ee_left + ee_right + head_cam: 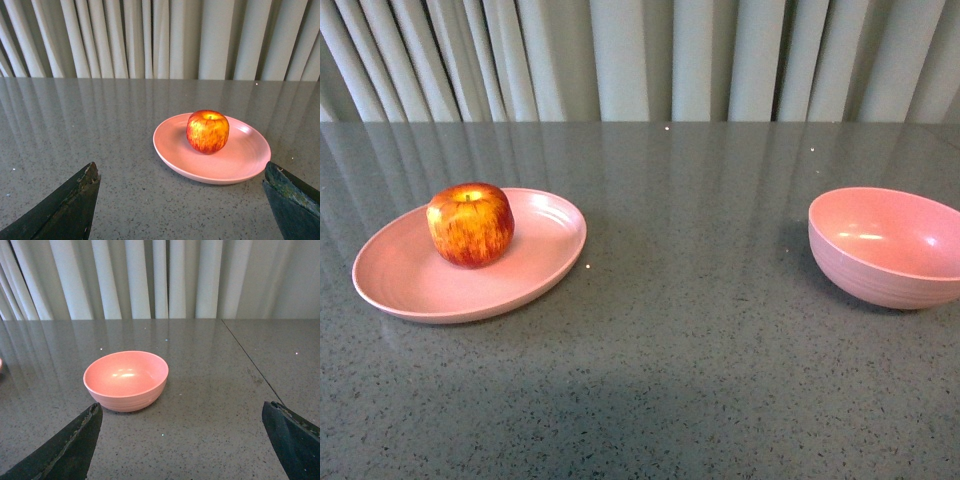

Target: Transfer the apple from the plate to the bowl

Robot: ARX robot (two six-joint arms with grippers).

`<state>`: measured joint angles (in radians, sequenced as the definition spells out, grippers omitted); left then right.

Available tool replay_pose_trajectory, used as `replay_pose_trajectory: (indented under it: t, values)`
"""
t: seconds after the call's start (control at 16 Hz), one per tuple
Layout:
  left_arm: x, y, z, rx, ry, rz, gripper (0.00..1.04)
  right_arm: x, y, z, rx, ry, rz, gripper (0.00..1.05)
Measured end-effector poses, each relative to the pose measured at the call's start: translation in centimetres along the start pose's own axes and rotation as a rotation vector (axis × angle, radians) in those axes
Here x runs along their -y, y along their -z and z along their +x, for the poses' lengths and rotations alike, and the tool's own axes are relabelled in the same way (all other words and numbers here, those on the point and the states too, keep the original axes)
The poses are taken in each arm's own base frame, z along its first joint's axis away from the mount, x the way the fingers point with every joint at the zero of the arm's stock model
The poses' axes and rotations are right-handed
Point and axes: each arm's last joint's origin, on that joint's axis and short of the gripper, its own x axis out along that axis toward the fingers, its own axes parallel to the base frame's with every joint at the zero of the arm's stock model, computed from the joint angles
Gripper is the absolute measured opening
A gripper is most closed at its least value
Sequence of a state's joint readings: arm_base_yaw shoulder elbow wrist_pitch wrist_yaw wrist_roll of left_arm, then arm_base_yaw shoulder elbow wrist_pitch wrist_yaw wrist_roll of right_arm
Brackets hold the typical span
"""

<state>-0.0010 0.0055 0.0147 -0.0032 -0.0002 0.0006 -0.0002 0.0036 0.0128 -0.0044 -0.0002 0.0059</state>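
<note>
Apple (470, 224) sits upright on the plate (558, 250), stem up, off the plate's middle toward its far rim, touching nothing but the plate. Skin is red, streaked yellow-orange, paler yellow round the top dimple, with a short stem in it. It is round and smooth with a slight sheen, and likely to roll if nudged, by my guess. Plate is shallow matte pink with faint rings near the rim, flat on the grey speckled table (700, 360). Bowl (880, 282) stands well apart from the plate, off to the plate's right: deep, same pink, mouth up, nothing in it. My left fingers (75, 202) are released, spread wide and holding nothing, low over the table on the near side of the plate and short of its rim. The apple shows between them in the left wrist view. I read that spread as room for the apple's full width, and the low line-up as set for a side-on approach. My right fingers (75, 442) are likewise released and bare, well apart from the plate, facing the bowl. They are probably placed there because the bowl lies on that side, though the pick looks like the left arm's job. Neither arm shows in the front view. Pale curtain (620, 60) hangs beyond the plate, past the table's far edge. Task not begun.
</note>
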Motion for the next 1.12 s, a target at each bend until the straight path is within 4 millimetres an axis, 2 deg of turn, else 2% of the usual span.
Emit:
replay_pose_trajectory:
  t: [1.12]
  values:
    - [0.0,0.0,0.0,0.0,0.0,0.0,0.98,0.0,0.0,0.0,0.0,0.0,0.0,0.98]
